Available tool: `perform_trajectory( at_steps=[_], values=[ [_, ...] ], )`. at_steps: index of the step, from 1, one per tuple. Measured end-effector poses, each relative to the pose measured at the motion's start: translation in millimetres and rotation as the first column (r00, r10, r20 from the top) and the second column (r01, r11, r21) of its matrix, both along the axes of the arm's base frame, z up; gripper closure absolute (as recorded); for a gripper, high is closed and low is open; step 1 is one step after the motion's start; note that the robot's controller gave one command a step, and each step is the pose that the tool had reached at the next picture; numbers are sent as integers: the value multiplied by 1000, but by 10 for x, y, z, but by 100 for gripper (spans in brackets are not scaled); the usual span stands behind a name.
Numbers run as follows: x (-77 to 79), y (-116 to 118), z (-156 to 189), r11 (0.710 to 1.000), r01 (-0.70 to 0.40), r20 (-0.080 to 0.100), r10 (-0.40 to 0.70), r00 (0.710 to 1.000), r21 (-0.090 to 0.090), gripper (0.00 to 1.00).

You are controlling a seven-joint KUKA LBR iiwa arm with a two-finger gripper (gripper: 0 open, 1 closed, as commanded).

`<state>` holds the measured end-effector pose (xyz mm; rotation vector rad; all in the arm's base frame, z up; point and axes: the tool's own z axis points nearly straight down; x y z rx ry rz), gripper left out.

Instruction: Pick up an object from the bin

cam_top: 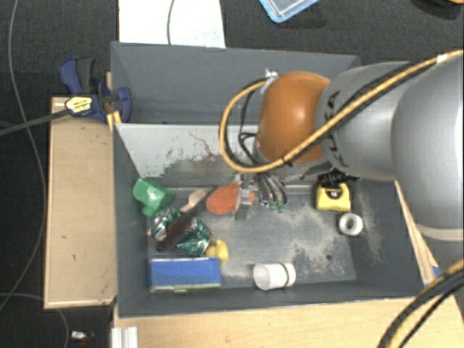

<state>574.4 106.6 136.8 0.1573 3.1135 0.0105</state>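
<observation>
Just beside a rounded orange lump hangs the tool, its state unclear.

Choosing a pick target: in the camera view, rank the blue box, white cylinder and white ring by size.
1. blue box, largest
2. white cylinder
3. white ring, clearly smallest

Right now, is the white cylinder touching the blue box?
No, the white cylinder lies apart from the blue box, with a plain gap between them.
</observation>
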Motion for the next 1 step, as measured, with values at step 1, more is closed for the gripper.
perform_trajectory(
  at_steps=[1],
  values=[
    [-74,55,379,1000,-8,-15,8,1000,-2,100]
  ],
)
